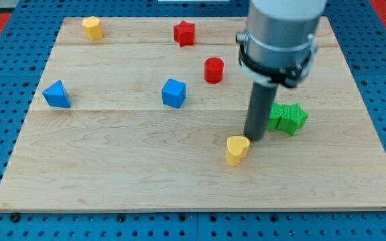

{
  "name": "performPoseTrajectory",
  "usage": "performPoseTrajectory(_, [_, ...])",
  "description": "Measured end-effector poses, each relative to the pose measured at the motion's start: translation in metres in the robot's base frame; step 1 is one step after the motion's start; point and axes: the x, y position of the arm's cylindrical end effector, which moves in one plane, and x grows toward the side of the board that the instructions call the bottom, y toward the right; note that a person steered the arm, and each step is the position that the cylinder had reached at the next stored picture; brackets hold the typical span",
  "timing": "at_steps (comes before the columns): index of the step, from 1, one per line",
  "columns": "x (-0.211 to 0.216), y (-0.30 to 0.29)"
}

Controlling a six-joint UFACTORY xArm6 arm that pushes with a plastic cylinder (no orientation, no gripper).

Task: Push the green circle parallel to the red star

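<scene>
The red star lies near the view's top, a little left of centre. The green circle sits at the view's right of centre, partly hidden behind my rod, and touches a green star on its right. My tip rests on the board just left of and below the green circle, close to or touching it. A yellow heart lies just below and left of the tip.
A red cylinder stands above the tip. A blue cube is at centre left, a blue triangle at far left, a yellow block at top left. The wooden board ends in a blue pegboard surround.
</scene>
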Motion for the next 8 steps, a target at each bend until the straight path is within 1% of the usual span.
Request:
performPoseTrajectory(1, [-0.014, 0.032])
performPoseTrajectory(3, [-0.117, 0.034])
performPoseTrajectory(4, [-0.183, 0.028])
performPoseTrajectory(5, [-0.232, 0.03])
performPoseTrajectory(6, [-0.231, 0.003])
performPoseTrajectory(7, [-0.251, -0.02])
performPoseTrajectory(8, [-0.275, -0.006])
